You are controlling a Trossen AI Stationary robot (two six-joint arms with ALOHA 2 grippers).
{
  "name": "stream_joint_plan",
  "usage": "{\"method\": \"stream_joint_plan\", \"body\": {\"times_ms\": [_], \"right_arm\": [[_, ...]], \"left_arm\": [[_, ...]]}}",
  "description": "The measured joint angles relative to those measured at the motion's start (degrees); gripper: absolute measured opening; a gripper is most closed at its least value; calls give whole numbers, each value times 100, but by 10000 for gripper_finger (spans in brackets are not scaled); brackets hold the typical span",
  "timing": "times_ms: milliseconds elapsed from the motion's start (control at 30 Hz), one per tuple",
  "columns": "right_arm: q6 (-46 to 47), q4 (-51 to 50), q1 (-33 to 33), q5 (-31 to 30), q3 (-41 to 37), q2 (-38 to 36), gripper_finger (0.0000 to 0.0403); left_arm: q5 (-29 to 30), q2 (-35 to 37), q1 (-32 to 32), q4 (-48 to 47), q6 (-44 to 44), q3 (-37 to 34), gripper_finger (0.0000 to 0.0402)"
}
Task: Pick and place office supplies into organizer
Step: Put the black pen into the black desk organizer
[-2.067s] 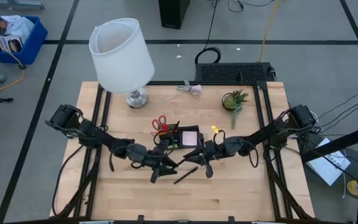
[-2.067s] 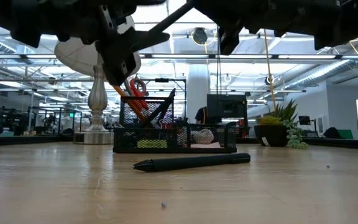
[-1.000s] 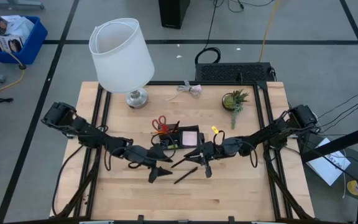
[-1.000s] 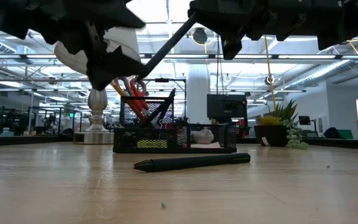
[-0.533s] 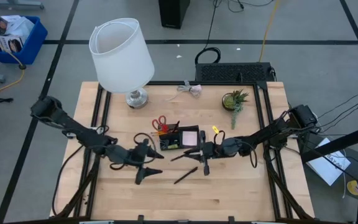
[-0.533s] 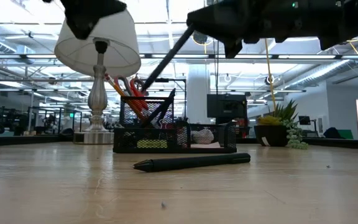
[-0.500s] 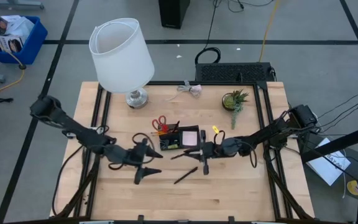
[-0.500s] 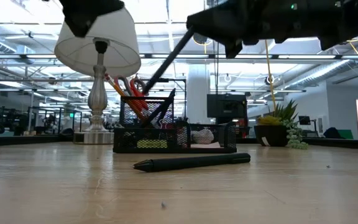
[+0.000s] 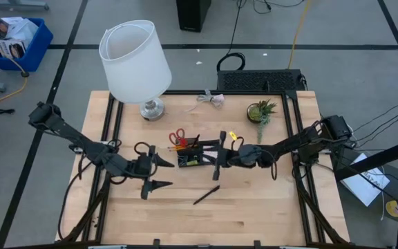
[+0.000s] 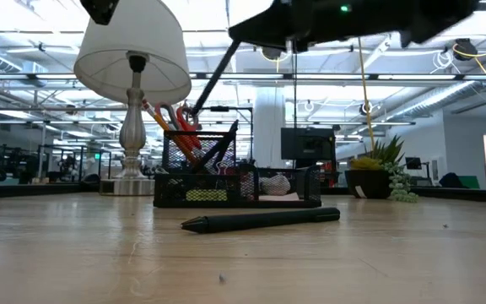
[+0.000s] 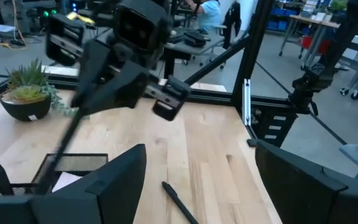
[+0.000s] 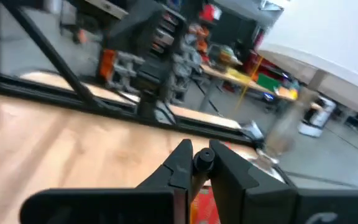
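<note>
The black mesh organizer stands mid-table. It holds red-handled scissors, orange pencils, pens and a pink pad. My right gripper hovers at the organizer's right side, shut on a black pen. A second black pen lies flat on the wood, nearer than the organizer. My left gripper is open, left of the organizer, and touches nothing. My right gripper pinches the black pen between its two fingers near the pen's upper end. The pen is lifted clear and slants down to the left, its lower end among the scissors handles above the organizer. I cannot tell whether it touches them.
A white-shaded lamp stands at the far left of the table and a small potted plant at the far right. A pale cord lies near the far edge. Bare wood stretches along the near side of the table.
My left gripper has drawn back toward the table's left edge, away from the organizer, staying open. My right gripper has carried the pen left and toward the far edge, up to the organizer. The pen's lower end has come in among the scissors handles.
</note>
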State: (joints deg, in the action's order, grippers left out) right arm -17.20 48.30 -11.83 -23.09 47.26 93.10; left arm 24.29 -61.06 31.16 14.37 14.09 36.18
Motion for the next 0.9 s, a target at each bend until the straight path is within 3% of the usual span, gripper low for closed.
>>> {"method": "stream_joint_plan", "body": {"times_ms": [233, 533, 900], "right_arm": [[48, -1916, 318, -317, 723, 0, 28], [130, -2191, 705, 833, 737, 72, 46], [-246, -1883, 727, 839, 735, 339, 58]], "left_arm": [[-2, -59, 9, -79, 155, 0, 302], [-2, -81, 4, -99, 170, 0, 308], [-9, -81, 4, -142, 216, 0, 307]]}}
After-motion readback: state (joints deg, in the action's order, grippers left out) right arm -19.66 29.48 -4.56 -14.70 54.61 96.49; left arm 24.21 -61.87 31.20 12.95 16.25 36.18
